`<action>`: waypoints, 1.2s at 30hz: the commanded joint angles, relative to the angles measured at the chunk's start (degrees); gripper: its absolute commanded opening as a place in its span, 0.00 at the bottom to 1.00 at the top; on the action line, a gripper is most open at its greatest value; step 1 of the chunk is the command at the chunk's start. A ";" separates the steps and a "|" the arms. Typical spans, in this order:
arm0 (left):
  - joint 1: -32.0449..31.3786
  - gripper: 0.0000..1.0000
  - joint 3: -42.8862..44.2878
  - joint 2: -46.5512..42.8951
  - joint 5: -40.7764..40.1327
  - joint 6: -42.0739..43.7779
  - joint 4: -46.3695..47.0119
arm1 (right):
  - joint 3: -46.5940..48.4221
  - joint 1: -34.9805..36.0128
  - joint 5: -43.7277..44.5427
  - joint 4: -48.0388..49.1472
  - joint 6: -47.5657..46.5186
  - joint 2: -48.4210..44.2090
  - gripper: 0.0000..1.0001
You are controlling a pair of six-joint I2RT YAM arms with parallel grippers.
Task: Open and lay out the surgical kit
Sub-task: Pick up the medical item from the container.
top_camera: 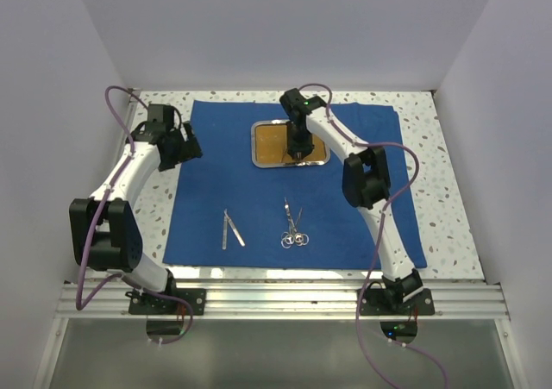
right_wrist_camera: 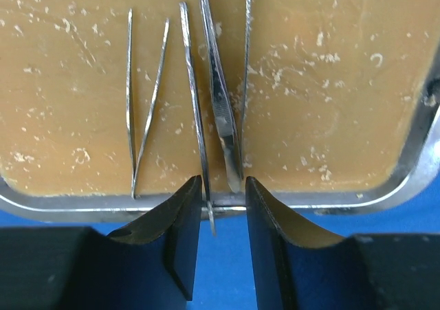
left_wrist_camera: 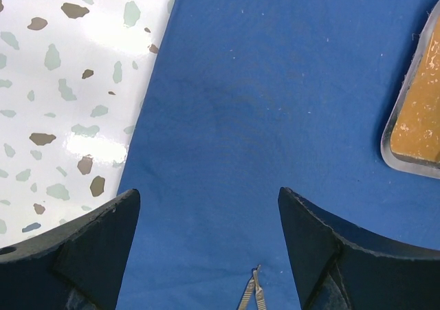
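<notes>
we are emptying the tray (right_wrist_camera: 385, 190) on the spread blue cloth (left_wrist_camera: 261, 104). our right gripper (right_wrist_camera: 223, 193) is straddling thin instruments (right_wrist_camera: 223, 117) at the tray's near rim, jaws narrow, not visibly clamping. our left gripper (left_wrist_camera: 210, 214) is hovering left of the tray, wide open, empty. next we are likely pinching squarely, then lifting clear.

White arms (top_camera: 129, 172), purple cables (top_camera: 107, 94), black left claw (left_wrist_camera: 208, 196) and right claw (right_wrist_camera: 222, 186).

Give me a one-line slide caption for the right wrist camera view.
Right fingers straddle thin steel instruments at the tray rim, tweezers alongside, blue cloth below.
</notes>
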 commanded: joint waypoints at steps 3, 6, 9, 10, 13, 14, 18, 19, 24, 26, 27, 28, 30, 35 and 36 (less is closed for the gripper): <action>0.33 0.85 1.02 -0.06 0.02 0.28 0.88 | 3.49 -0.19 -0.94 -0.80 -0.15 1.95 0.36; 0.33 0.85 0.49 -0.33 -0.24 0.20 0.79 | 3.22 -0.28 -0.85 -1.06 -0.41 2.57 0.28; 0.42 0.85 0.14 -0.50 -0.42 0.20 0.70 | 2.61 -0.28 -0.59 -1.33 -0.50 2.57 0.09; 0.33 0.85 0.05 -0.50 -0.42 0.20 0.79 | 2.26 -0.28 -0.24 -1.33 -0.59 2.40 0.04; 0.42 0.85 0.05 -0.24 -0.51 0.20 0.79 | 0.95 -0.19 0.03 -1.50 -0.59 1.26 0.00; 0.33 0.85 0.05 -0.24 -0.33 0.20 0.88 | 0.77 -0.28 0.46 -1.50 -0.76 0.82 0.00; 0.33 0.85 0.23 0.11 0.11 0.02 1.23 | 1.38 -0.19 1.35 -2.99 -1.29 -1.03 0.00; 0.33 0.85 0.31 0.11 0.19 -0.15 1.23 | 1.73 -0.28 1.52 -3.43 -1.47 -1.38 0.00; 0.42 0.85 0.40 0.11 0.55 -0.24 1.58 | 4.89 -0.28 2.14 -6.07 -2.26 -4.45 0.00; 0.33 0.85 0.32 -0.06 0.72 -0.33 1.67 | 5.77 -0.28 1.70 -6.69 -2.43 -5.25 0.00; 0.33 0.85 0.31 -0.07 0.81 -0.51 1.84 | 6.21 -0.19 1.61 -7.47 -2.44 -5.77 0.00; 0.33 0.85 0.14 -0.15 0.90 -0.51 1.93 | 6.39 -0.28 1.52 -7.74 -2.44 -6.04 0.01; 0.33 0.84 -0.04 -0.24 1.25 -0.68 2.19 | 5.86 -0.19 1.61 -8.09 -2.44 -7.09 0.01; 0.33 0.84 -0.13 -0.77 1.43 -0.68 2.46 | 5.07 -0.19 0.65 -8.53 -1.82 -8.94 0.00; 0.33 0.84 -0.13 -0.77 1.43 -0.68 2.37 | 5.07 -0.19 0.21 -8.62 -1.56 -9.20 0.00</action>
